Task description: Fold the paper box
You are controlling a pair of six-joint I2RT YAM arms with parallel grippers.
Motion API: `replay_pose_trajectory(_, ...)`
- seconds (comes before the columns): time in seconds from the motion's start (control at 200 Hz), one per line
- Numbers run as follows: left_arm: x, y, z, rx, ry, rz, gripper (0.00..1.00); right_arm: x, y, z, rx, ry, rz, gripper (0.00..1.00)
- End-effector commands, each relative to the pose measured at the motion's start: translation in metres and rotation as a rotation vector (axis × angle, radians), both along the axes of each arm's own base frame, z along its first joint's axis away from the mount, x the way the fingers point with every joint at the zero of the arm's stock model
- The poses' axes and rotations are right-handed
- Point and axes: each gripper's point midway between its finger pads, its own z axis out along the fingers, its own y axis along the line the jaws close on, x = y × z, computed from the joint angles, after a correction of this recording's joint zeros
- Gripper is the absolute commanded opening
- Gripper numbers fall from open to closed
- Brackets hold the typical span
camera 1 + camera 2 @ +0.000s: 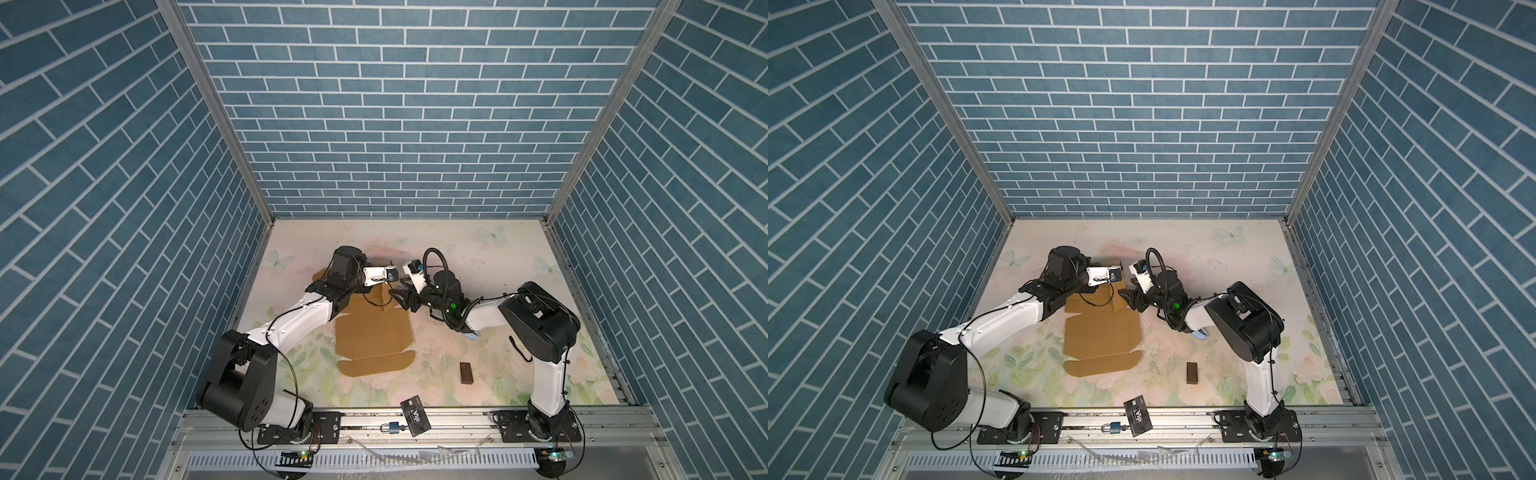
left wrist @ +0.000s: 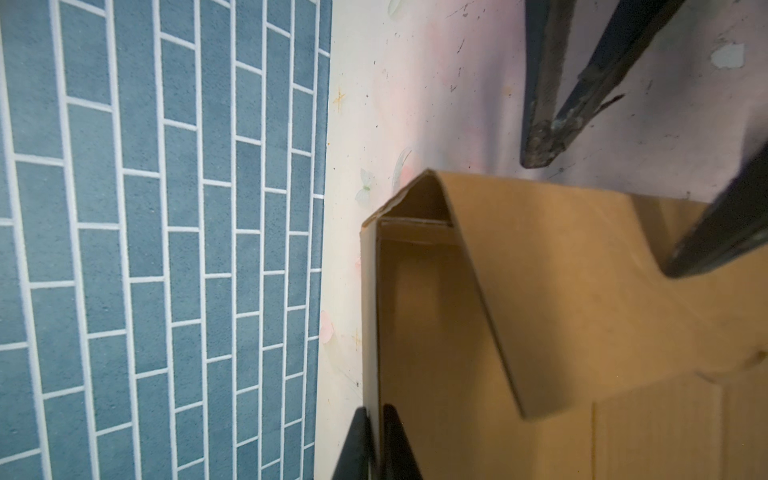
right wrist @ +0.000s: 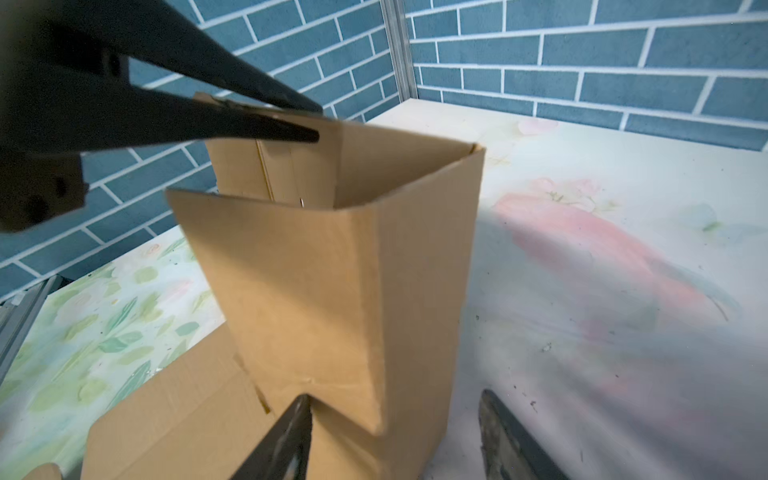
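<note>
Blue brick-pattern walls [image 1: 395, 104] enclose a floral-print tabletop [image 1: 490, 266].

Top views: the paper box [image 1: 372, 334] [image 1: 1100, 336], a tan-brown corrugated cardboard die-cut sheet, lies left of centre in both top views. Its near panels are flat and its far end is raised into upright flaps. Both arms meet at that far end. The left tool [image 1: 397, 279] is at the raised cardboard, and the right tool [image 1: 400, 300] is just beside it, coming in from the right. A small dark brown rectangular block [image 1: 467, 372] lies well apart, to the right of the sheet. A black card marked "VIP" [image 1: 415, 415] and a small padlock [image 1: 392, 427] sit at the front rail [image 1: 457, 419].

Left wrist view: the left tool [image 2: 374, 451] is closed tight on the thin top edge of an upright wall of the paper box [image 2: 540, 291], one finger on either face. A second flap folds inward from the corner. Two dark fingers [image 2: 540, 104] of the right tool stand wide apart beyond, one off the cardboard and one over it.

Right wrist view: the right tool [image 3: 395, 444] is spread wide and grips nothing. The folded corner of the paper box [image 3: 353, 291] stands between its fingers, with a visible gap on the tabletop side. Contact on the other side cannot be confirmed. The left tool [image 3: 309, 122] pinches the top edge of the rear flap.
</note>
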Motion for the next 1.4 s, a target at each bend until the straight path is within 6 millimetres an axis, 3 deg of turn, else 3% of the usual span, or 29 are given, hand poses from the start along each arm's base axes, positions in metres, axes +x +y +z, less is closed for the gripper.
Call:
replay_pose_trajectory(0.0,-0.018,0.005,-0.023,0.044,0.081,-0.019,0.12,0.004,0.005,0.003,0.055,-0.013,-0.021,0.63)
replay_pose_trajectory(0.29,-0.022,0.005,-0.020,0.052,0.096,-0.032,0.20,0.001,0.005,-0.006,0.019,-0.005,-0.023,0.62)
replay_pose_trajectory(0.58,-0.025,0.006,-0.020,0.059,0.105,-0.037,0.19,-0.011,0.009,0.010,0.027,-0.078,0.039,0.62)
replay_pose_trajectory(0.67,-0.026,0.006,-0.017,0.051,0.112,-0.037,0.18,-0.013,0.007,0.021,0.058,-0.130,0.036,0.64)
replay_pose_trajectory(0.895,-0.035,0.007,-0.020,0.058,0.143,-0.052,0.17,-0.007,0.015,0.009,0.041,-0.106,0.043,0.74)
replay_pose_trajectory(1.245,-0.042,0.004,-0.026,0.056,0.182,-0.075,0.16,0.010,0.025,0.005,0.008,-0.111,-0.001,0.67)
replay_pose_trajectory(1.395,-0.042,0.002,-0.026,0.044,0.192,-0.071,0.16,0.018,0.023,0.005,-0.009,-0.129,-0.076,0.59)
